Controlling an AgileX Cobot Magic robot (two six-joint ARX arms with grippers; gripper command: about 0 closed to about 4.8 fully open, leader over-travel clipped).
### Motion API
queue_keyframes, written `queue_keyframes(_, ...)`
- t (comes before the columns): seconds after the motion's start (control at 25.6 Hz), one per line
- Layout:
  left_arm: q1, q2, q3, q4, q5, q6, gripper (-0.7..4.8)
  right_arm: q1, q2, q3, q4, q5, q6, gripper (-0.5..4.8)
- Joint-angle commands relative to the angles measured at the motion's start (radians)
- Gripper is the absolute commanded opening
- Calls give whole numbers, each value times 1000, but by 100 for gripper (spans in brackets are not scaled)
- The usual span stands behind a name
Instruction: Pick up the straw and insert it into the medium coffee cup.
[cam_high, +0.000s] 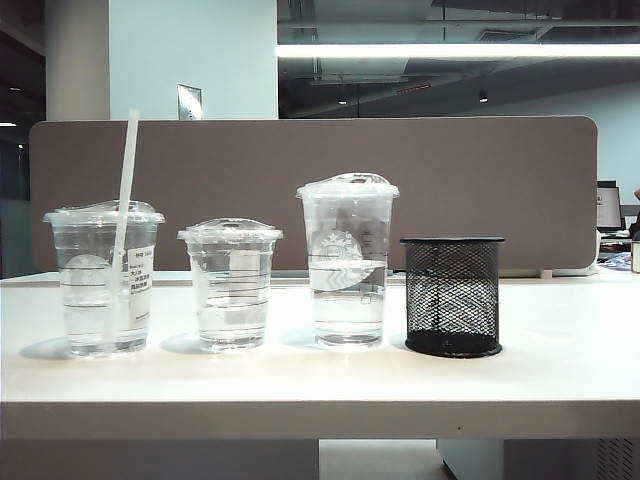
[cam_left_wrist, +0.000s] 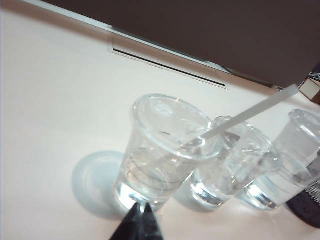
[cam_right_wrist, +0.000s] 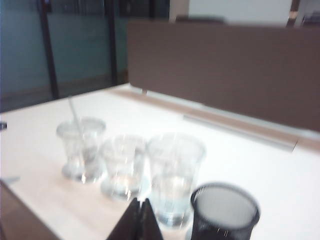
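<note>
While straw (cam_high: 122, 215) stands in cup (cam_high: 103, 280), jaws shut.

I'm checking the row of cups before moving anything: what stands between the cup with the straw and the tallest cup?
The shortest cup, alone, in the exterior view. It stands between the medium cup, which holds the straw, and the tallest cup.

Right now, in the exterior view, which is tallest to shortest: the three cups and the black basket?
1. Tallest cup, with round logo.
2. Medium coffee cup, holding the straw.
3. Shortest cup.
4. Black mesh basket.
</note>
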Motion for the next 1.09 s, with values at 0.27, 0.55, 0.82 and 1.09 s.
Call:
queue_keyframes(0.27,-1,-1,-14,-3,-23,1,-4,2,-44,-191,17,-37,28,-8)
queue_keyframes(0.55,-1,-1,-14,-3,-23,3,-4,2,-47,-246,12,-36,28,-9)
queue_keyframes(0.82,-1,-1,-13,-3,-23,3,-4,-1,-48,-247,-21,8,18,-9)
queue_keyframes(1.09,-1,-1,-13,-3,-24,3,-4,-53,-116,-277,-28,127,19,-8)
